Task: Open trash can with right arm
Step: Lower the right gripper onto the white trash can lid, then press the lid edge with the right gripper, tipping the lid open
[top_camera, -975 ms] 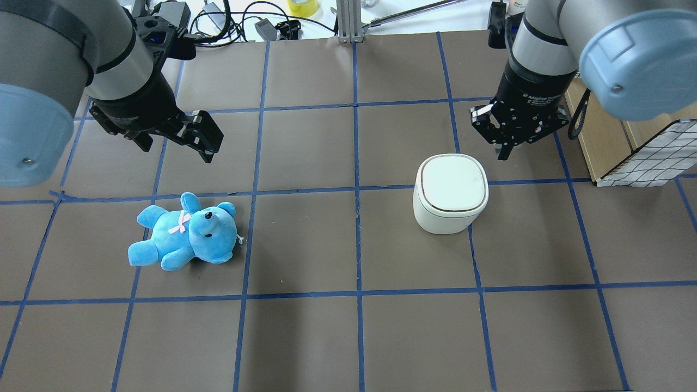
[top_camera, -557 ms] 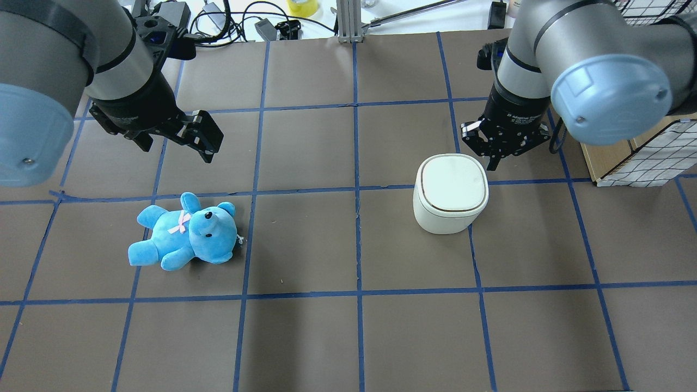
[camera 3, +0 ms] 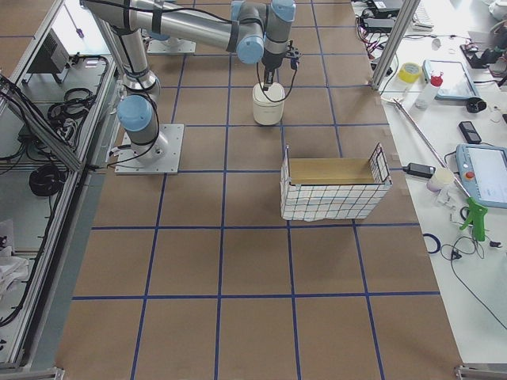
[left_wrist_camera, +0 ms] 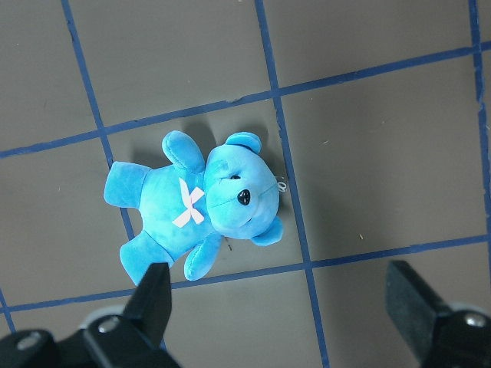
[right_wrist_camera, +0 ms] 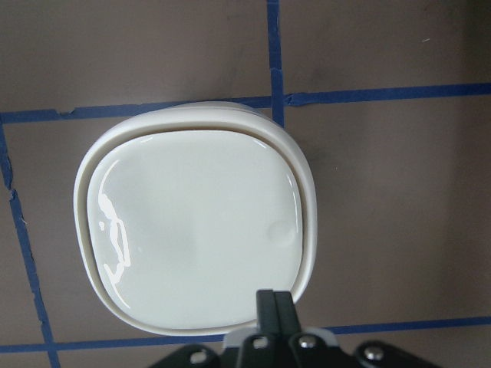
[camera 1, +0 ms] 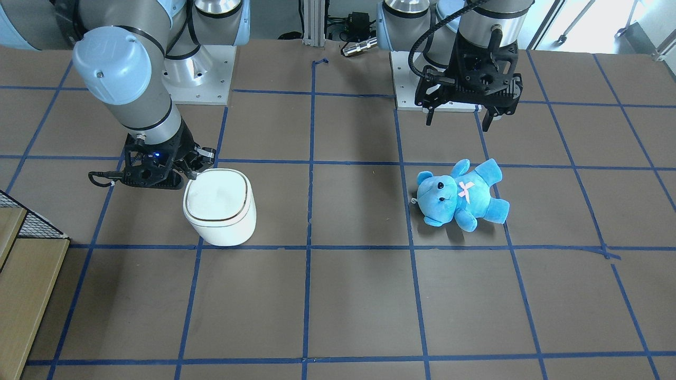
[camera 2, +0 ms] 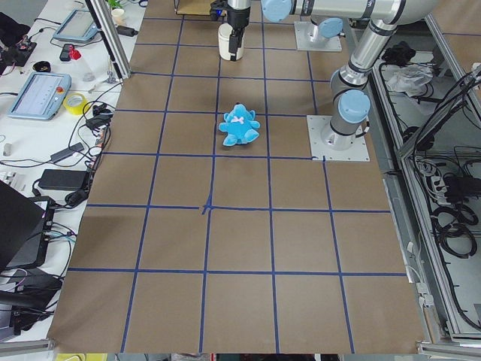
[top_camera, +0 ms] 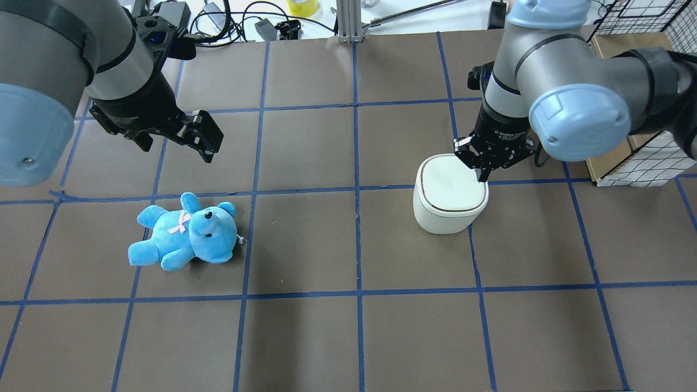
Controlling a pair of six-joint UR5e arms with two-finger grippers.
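Observation:
The white trash can [top_camera: 451, 209] stands on the brown table with its flat lid [top_camera: 450, 182] closed; it also shows in the front view [camera 1: 219, 214] and the right wrist view [right_wrist_camera: 196, 245]. My right gripper [top_camera: 482, 175] is shut and empty, its tips just above the lid's far right edge, near a small round dimple [right_wrist_camera: 281, 230]. I cannot tell whether they touch. It shows in the front view [camera 1: 194, 168] too. My left gripper [top_camera: 177, 142] is open and empty, hovering above and behind a blue teddy bear [top_camera: 185, 234].
A wire basket lined with cardboard [camera 3: 333, 190] stands to the right of the can, its corner showing in the overhead view [top_camera: 642, 158]. Cables and devices [top_camera: 234, 22] lie along the table's far edge. The teddy bear [left_wrist_camera: 199, 207] lies left of centre.
My right arm has come almost straight down, bringing the shut gripper closer to the lid's far right edge. The left arm has not moved.

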